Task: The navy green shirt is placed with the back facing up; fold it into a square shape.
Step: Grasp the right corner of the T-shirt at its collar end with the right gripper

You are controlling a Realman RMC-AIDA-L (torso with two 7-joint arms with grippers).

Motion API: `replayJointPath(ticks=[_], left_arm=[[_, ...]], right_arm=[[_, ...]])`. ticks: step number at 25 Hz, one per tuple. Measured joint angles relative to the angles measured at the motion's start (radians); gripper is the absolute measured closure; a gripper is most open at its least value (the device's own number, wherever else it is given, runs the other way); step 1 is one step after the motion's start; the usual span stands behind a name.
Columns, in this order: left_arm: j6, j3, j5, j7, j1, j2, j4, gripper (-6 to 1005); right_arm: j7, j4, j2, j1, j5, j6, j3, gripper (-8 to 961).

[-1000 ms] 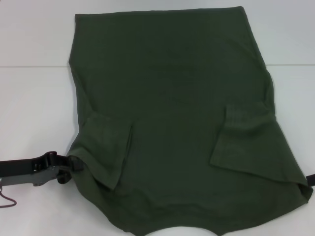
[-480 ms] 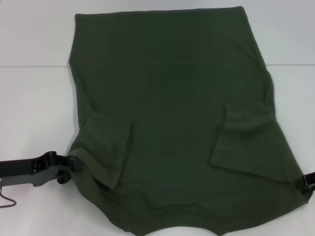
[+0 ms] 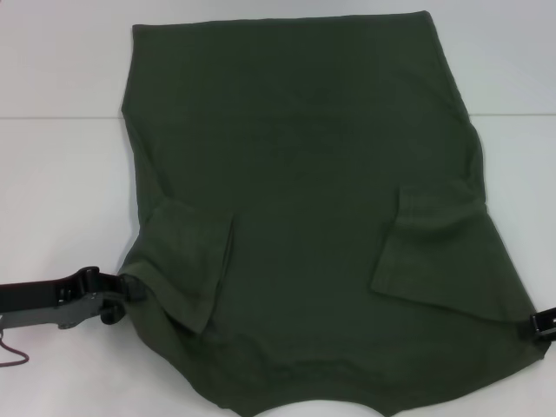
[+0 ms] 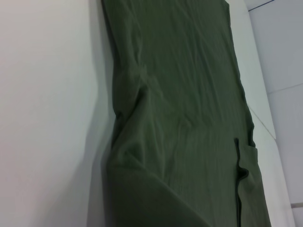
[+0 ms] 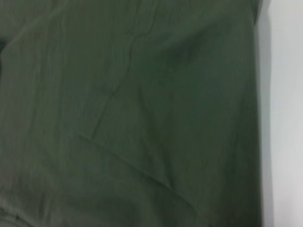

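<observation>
Dark olive-green cotton covers most of the white bench [image 3: 61, 174]: the navy green shirt [image 3: 304, 174] lies flat with its plain back up, the straight hem at the far edge and the curved neckline at the near edge. Both short sleeves are folded inward onto the body, forming two angular flaps, one on each side, with soft creases running through the matte knit fabric. In the left wrist view the shirt [image 4: 184, 118] shows fine ribbed texture and a rumpled, slightly lifted edge along its side, casting a soft shadow on the bench [image 4: 47, 94]. In the right wrist view the shirt [image 5: 132, 113] fills nearly all of the picture, crossed by a diagonal fold line, with a strip of bench [image 5: 284, 113] beside it. The left gripper [image 3: 122, 291], black and jointed, touches the shirt's left shoulder edge; it seems to pinch the cloth, though I cannot tell for sure. The right gripper [image 3: 543, 324] barely shows at the shirt's right corner, its state unclear.
</observation>
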Motion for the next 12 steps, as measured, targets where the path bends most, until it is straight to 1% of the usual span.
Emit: replayJointPath(ticks=[6,12], left_arm=[[0.000,-0.007,-0.001,0.001,0.000,0.000,0.000,958],[0.000,-0.010,-0.001,0.002,0.003,-0.002,0.000,958]], right_arm=[[-0.004,0.004,0.013,0.012,-0.001,0.002,0.000,341],[-0.016,0.046,0.016,0.036,0.002,0.002,-0.001,342]])
